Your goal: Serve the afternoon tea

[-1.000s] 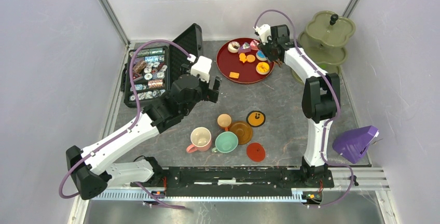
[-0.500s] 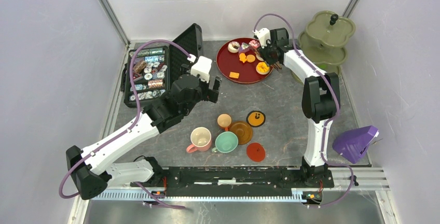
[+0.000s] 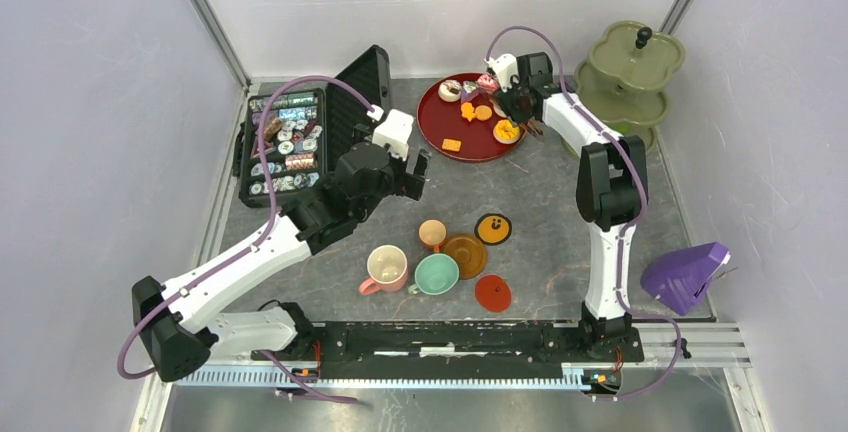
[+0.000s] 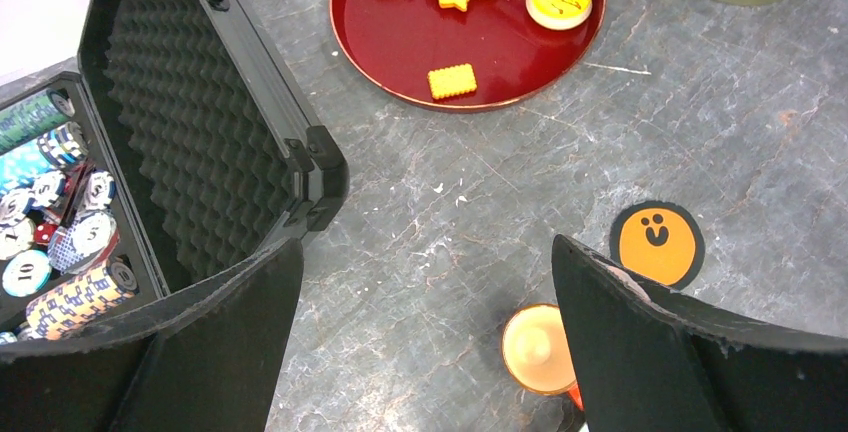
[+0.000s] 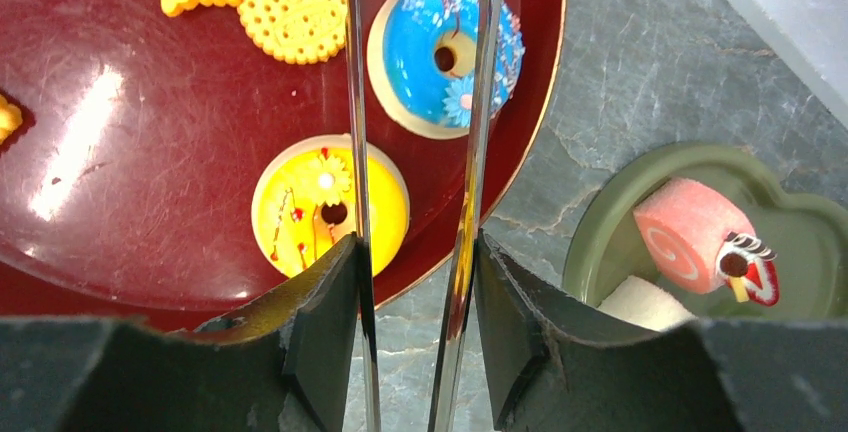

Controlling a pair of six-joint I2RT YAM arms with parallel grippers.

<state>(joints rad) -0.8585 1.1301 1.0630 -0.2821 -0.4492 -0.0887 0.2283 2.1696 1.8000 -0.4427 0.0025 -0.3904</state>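
The round dark red tray point(image 5: 150, 82) and the yellow toy donut point(image 5: 300, 202) are shiny and smooth. The thin silver metal tongs point(image 5: 354, 102) shine like mirrors. The grey stone table point(image 4: 480, 182) looks dull and scratched

Pastries point(image 3: 507, 131) lie on tray point(image 3: 432, 117), cups point(image 3: 436, 274) before it.

left arm point(image 3: 255, 252): stretched forward and to the right, wrist raised.
left gripper point(image 4: 425, 252): jaws wide apart.
right arm point(image 3: 610, 182): reaching far forward, forearm angled left.
right gripper point(image 5: 415, 252): fingers pressing both blades of the metal tongs point(image 5: 355, 102).
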